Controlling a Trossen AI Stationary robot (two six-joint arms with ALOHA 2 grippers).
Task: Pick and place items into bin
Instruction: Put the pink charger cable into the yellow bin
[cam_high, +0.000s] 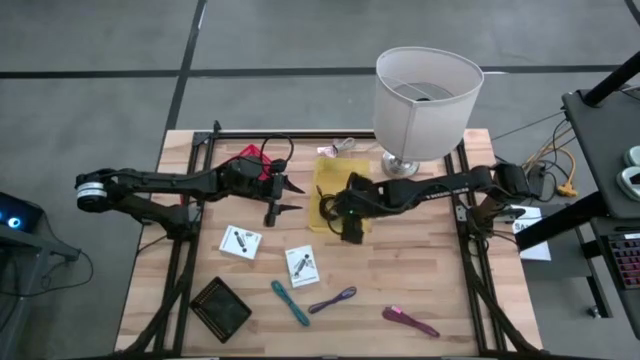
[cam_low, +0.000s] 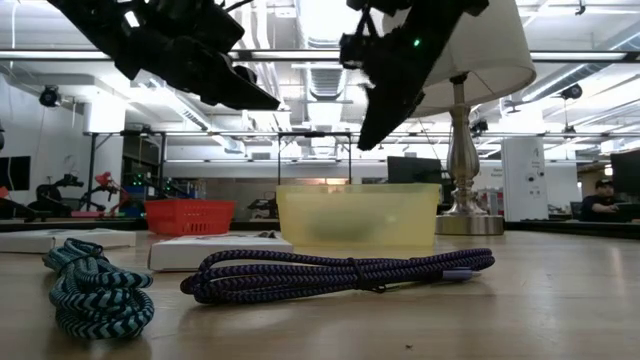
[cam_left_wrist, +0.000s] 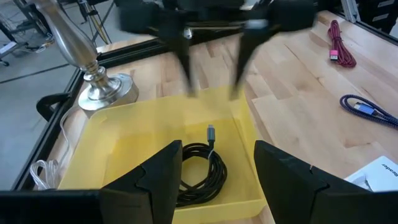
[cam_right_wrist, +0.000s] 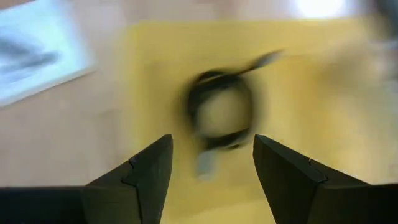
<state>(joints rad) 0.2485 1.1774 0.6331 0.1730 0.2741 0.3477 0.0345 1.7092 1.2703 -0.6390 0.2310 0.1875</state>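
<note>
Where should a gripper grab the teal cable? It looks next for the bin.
Take the teal cable across its bundled middle, coming straight down. It lies flat as a slim diagonal bundle on bare table, so fingers can straddle its narrow width there.

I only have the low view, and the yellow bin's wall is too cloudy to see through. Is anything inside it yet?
Observer: Yes. The left wrist view shows a coiled black cable lying in the yellow bin.
Operator: Is the right claw carrying anything?
Observer: No. The right claw is open and empty above the bin.
Operator: Anything left besides my two cables?
Observer: In the high view, a magenta cable lies on the table, right of the purple cable.
</note>
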